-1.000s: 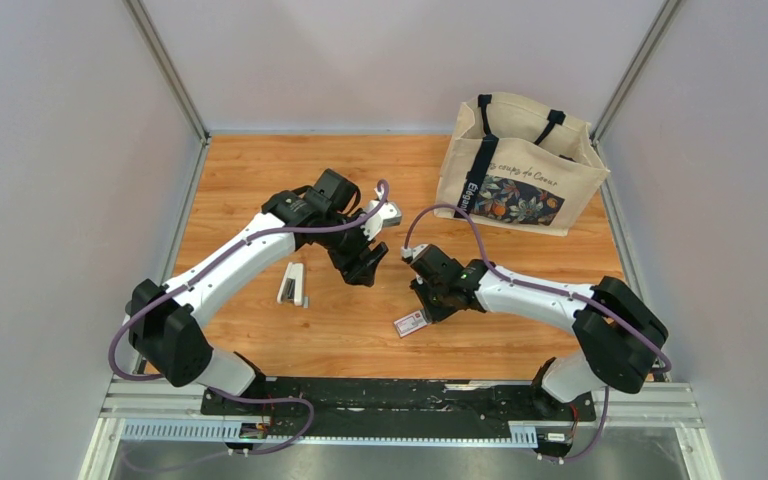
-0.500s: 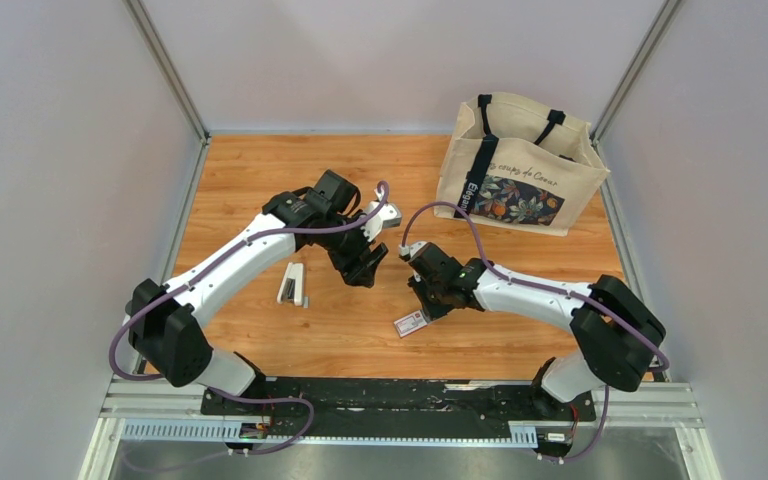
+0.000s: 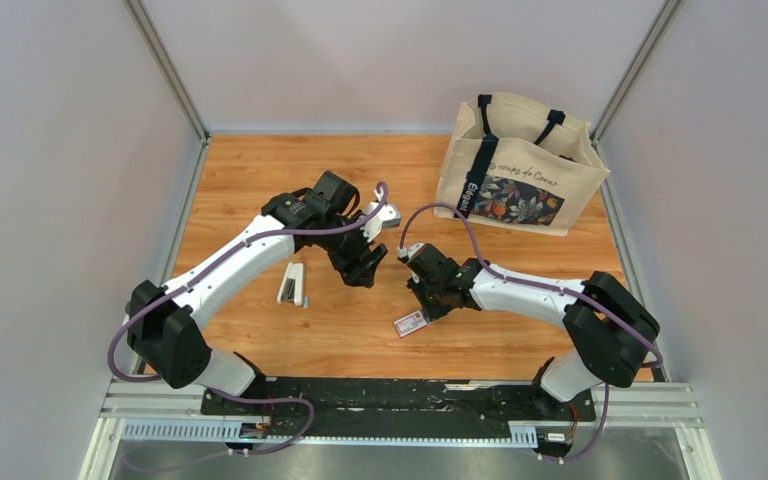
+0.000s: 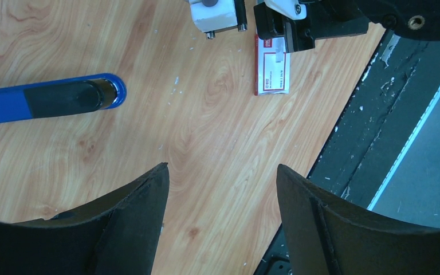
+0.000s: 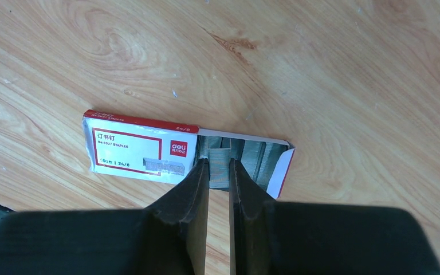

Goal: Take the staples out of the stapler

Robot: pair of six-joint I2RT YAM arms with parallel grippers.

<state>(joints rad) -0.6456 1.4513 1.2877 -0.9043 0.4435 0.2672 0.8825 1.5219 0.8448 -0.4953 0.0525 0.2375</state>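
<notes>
Right gripper (image 5: 219, 167) nipped on a staple strip (image 5: 220, 153)

Your right fingers are pressed close on the strip, over the open end of the staple box (image 5: 140, 150). Your left gripper (image 4: 220, 172) is spread wide, holding nothing. The stapler (image 4: 46, 100) lies flat on the table (image 4: 206, 132), near the left gripper but apart

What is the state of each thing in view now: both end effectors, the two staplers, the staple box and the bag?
left end effector: open, empty
right end effector: shut on staple strip
staple box: lying flat, open at one end
blue stapler: lying flat, not held
white stapler: lying flat, not held
tote bag: upright, mouth open
</notes>
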